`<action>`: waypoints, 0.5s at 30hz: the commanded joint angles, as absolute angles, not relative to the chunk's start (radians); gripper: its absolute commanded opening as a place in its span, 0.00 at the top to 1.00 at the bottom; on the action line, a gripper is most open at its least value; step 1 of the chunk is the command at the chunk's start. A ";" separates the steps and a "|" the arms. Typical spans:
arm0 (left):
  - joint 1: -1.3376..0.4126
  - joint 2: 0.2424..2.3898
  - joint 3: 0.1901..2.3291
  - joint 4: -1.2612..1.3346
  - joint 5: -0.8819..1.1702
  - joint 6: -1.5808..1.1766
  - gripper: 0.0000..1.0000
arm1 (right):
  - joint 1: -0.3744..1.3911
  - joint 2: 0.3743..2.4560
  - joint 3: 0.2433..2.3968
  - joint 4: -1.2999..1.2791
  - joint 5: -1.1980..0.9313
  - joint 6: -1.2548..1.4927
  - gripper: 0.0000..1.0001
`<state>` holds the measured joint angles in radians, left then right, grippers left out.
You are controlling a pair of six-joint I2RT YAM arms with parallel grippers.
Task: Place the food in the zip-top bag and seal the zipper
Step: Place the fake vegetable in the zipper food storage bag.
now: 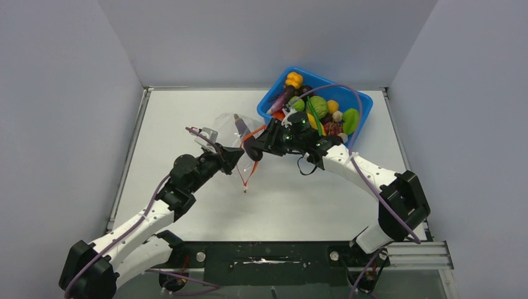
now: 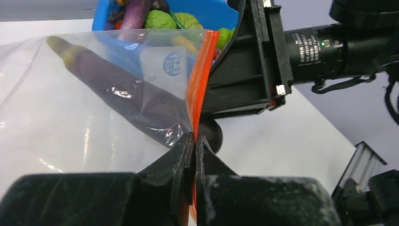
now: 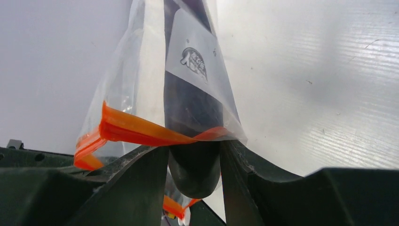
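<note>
Nearest, the left gripper (image 2: 194,141) has its jaws clamped on the zipper (image 2: 197,84), pinching the mouth edge of the zip-top bag (image 2: 70,117). Just at the bag's mouth, the right gripper (image 3: 194,153) grips the eggplant (image 2: 122,94) by its blunt end, with most of it inside the bag. Loading is the step in hand. The next move calls for letting go and backing straight out of the mouth. Beyond the bag, the blue bin (image 1: 364,103) holds more food (image 1: 319,106).

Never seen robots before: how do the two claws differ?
The left claw is pinched shut on the orange strip of the bag; the right claw grips a dark eggplant, jaws apart. The left holds thin plastic, the right a plump toy. Both are black, at the bag's mouth.
</note>
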<state>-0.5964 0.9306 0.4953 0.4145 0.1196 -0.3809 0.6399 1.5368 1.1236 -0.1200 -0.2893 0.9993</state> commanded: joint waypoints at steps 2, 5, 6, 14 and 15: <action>-0.603 0.896 0.489 0.571 0.135 -0.568 1.00 | 0.635 1.522 1.142 0.014 -0.180 1.052 0.80; -0.604 0.893 0.467 0.640 0.116 -0.654 1.00 | 0.641 1.520 1.127 0.038 -0.141 1.065 0.77; -0.603 0.892 0.459 0.660 0.103 -0.682 1.00 | 0.644 1.524 1.125 0.042 -0.131 1.068 0.76; -0.603 0.919 0.445 0.703 0.063 -0.727 1.00 | 0.662 1.558 1.129 0.077 -0.185 1.079 0.67; -0.602 0.922 0.447 0.703 0.061 -0.725 1.00 | 0.661 1.560 1.134 0.069 -0.195 1.074 0.61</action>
<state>-0.5968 0.9192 0.4324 0.5961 0.0803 -0.6895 0.6510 1.5543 1.1217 -0.0113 -0.1883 1.0668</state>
